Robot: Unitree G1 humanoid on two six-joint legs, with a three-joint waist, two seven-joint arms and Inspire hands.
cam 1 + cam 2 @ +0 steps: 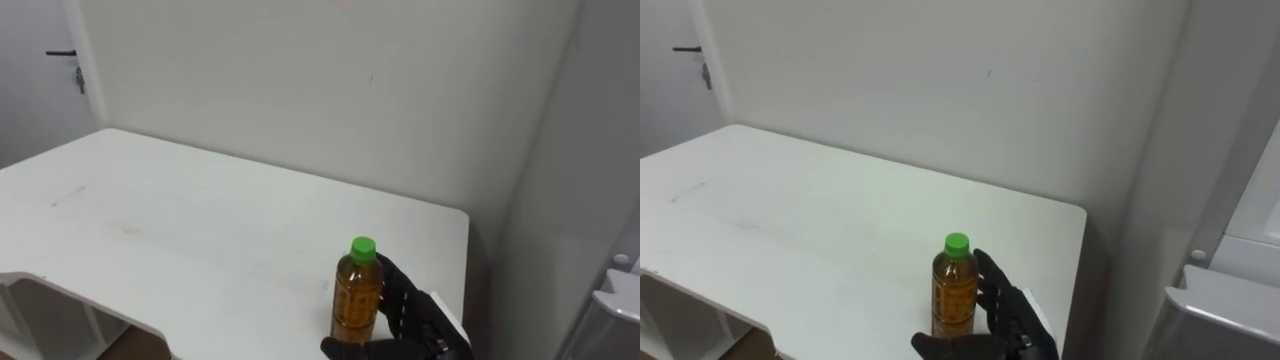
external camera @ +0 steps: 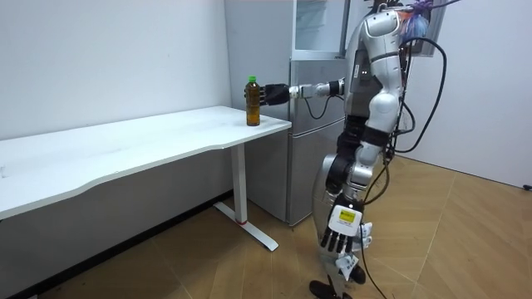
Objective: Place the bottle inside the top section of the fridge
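I am bringing my open right hand (image 1: 403, 316) to the bottle (image 1: 356, 298), which is standing upright near the table's (image 1: 200, 230) corner beside the fridge (image 2: 309, 133). I should be gripping firmly and lifting straight up, cap level, before turning. My left hand (image 2: 337, 241) is hanging relaxed, fingers loose.

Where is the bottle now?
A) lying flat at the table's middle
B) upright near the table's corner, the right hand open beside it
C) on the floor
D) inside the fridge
B: the bottle stands upright near a corner of the table, the right hand open beside it.
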